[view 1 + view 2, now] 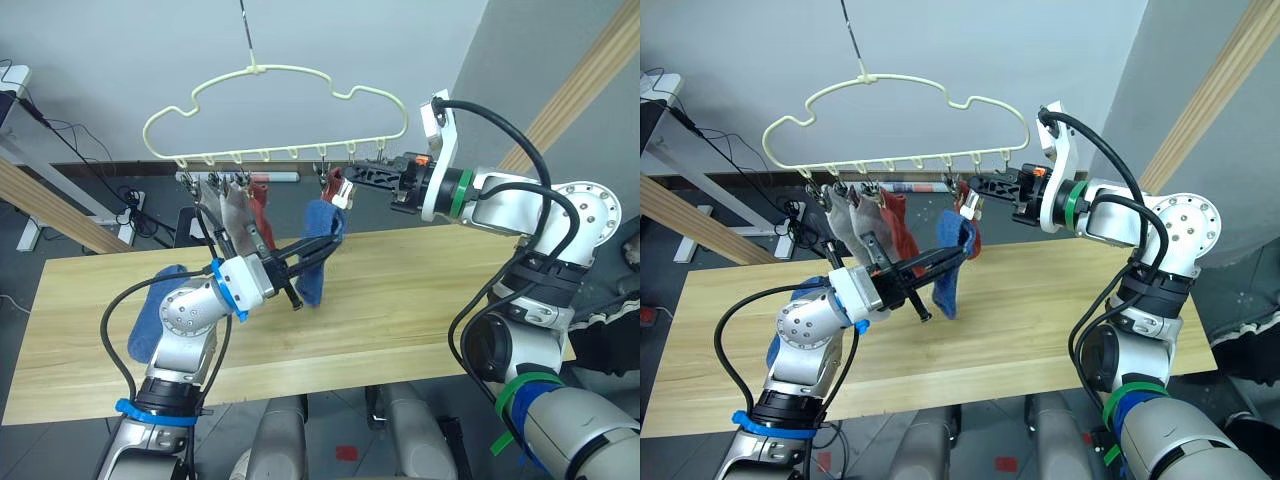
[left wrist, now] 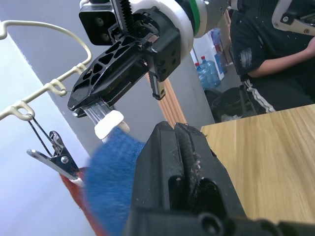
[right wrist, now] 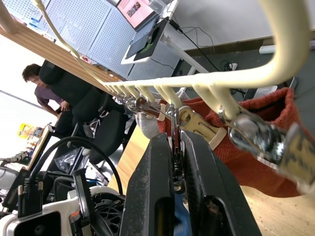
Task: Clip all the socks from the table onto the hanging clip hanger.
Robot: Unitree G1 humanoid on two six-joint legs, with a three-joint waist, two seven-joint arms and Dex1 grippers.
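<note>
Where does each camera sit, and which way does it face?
Left eye: on the head, looking forward and down at the table, hanger and both arms.
Right eye: beside it, same scene.
Left wrist: looks along the left gripper, shut on a blue sock, toward the right gripper.
Right wrist: looks along the right gripper at the clips and a red sock.
Shared: the hanger and blue sock.
</note>
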